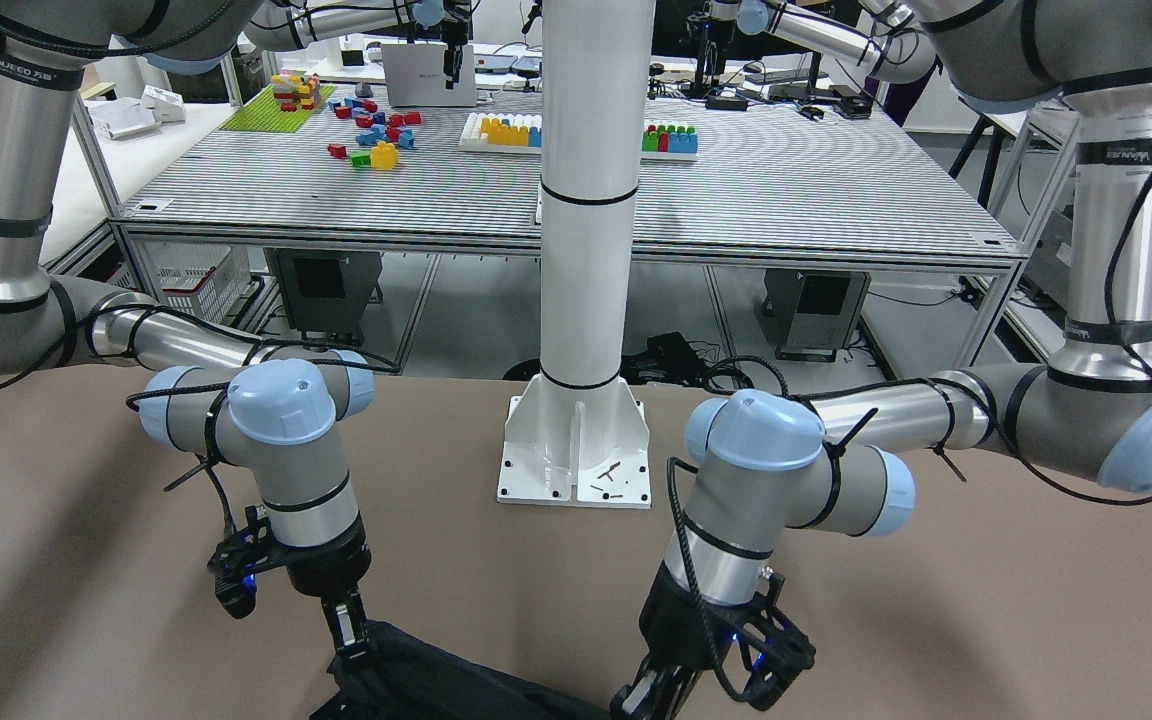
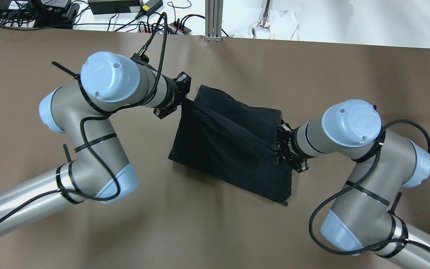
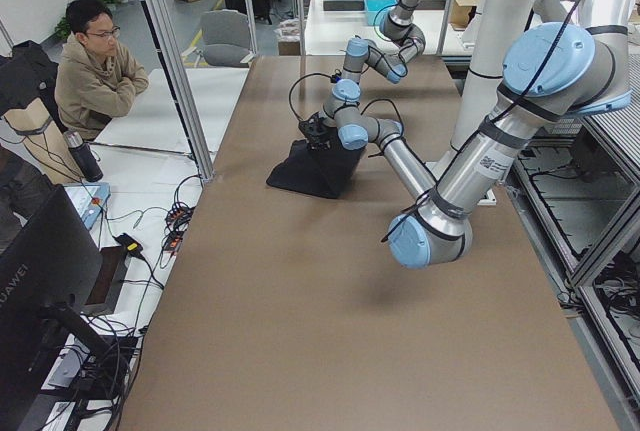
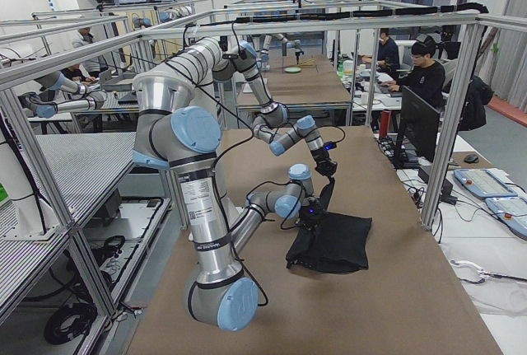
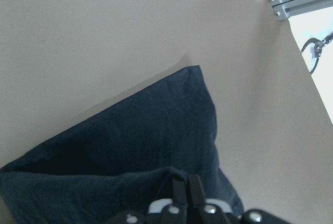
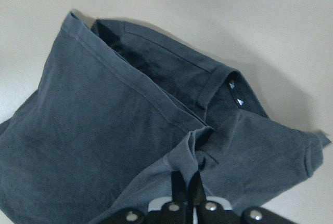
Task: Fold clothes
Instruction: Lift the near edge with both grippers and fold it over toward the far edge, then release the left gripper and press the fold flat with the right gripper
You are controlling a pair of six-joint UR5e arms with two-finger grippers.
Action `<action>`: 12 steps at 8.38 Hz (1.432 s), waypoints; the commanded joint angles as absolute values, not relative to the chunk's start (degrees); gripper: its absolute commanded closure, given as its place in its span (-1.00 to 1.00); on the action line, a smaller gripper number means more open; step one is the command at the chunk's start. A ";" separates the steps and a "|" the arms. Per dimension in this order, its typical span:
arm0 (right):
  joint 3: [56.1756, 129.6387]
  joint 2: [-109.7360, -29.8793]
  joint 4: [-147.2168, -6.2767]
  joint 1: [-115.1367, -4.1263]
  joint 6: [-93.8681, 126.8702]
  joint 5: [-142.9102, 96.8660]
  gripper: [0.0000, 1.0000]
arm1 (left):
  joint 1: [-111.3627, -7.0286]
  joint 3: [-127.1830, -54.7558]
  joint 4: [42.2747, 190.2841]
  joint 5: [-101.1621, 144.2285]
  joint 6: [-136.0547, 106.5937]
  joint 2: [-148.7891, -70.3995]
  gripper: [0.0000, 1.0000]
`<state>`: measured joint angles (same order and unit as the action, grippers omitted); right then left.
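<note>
Left jaws and right jaws both clamp the shirt (image 2: pixel 233 145) stretched between them, probably so it's taut for folding.

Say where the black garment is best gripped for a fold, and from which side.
Grip the black garment by its outer edges at opposite ends, coming in low from each outer side. It hangs between the two hands, so only pinched edges are likely to pull it taut. The left hand and right hand are shut on fabric there, which looks sound.
</note>
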<state>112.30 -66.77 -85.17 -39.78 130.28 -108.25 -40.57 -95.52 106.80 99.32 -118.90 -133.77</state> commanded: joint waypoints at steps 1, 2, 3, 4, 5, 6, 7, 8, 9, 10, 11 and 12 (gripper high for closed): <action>99.73 -60.59 -84.12 -45.59 122.56 -110.90 1.00 | -44.37 -69.99 117.45 99.41 -118.13 -146.81 1.00; 92.01 -57.69 -80.46 -46.49 119.91 -110.92 0.29 | -44.91 -60.83 122.21 98.88 -116.65 -150.00 1.00; 85.23 -54.79 -75.81 -47.10 117.01 -110.66 -0.89 | -45.26 -57.69 124.17 97.57 -111.93 -150.03 -0.96; 79.95 -51.54 -73.85 -48.33 112.37 -110.57 -0.90 | -45.18 -56.61 124.28 94.17 -108.32 -150.03 -1.00; 78.67 -50.55 -73.83 -50.17 107.54 -110.57 -0.90 | -45.18 -56.17 124.36 93.87 -107.93 -150.03 -1.00; 78.66 -50.71 -73.74 -51.75 104.71 -110.74 -0.90 | -45.26 -56.25 124.37 93.87 -107.93 -150.12 -1.00; 78.66 -50.89 -73.74 -52.12 103.11 -110.74 -0.90 | -45.26 -56.34 124.28 93.87 -107.84 -150.12 -1.00; 78.58 -50.98 -73.74 -52.99 99.96 -110.83 -0.90 | -45.35 -56.51 124.36 93.87 -107.49 -150.12 -1.00; 78.92 -50.89 -73.65 -53.17 99.15 -111.00 -0.90 | -45.35 -57.04 124.45 94.04 -106.62 -150.20 -1.00; 80.23 -50.80 -73.57 -52.56 99.14 -111.09 -0.90 | -45.26 -58.35 124.37 94.22 -106.61 -150.12 -1.00; 83.12 -50.89 -74.00 -49.25 98.79 -110.83 -0.90 | -45.44 -58.45 124.37 94.31 -106.52 -150.12 -1.00; 84.71 -50.45 -74.26 -44.52 98.70 -108.57 -0.90 | -46.40 -58.53 124.28 94.83 -105.13 -150.12 -1.00</action>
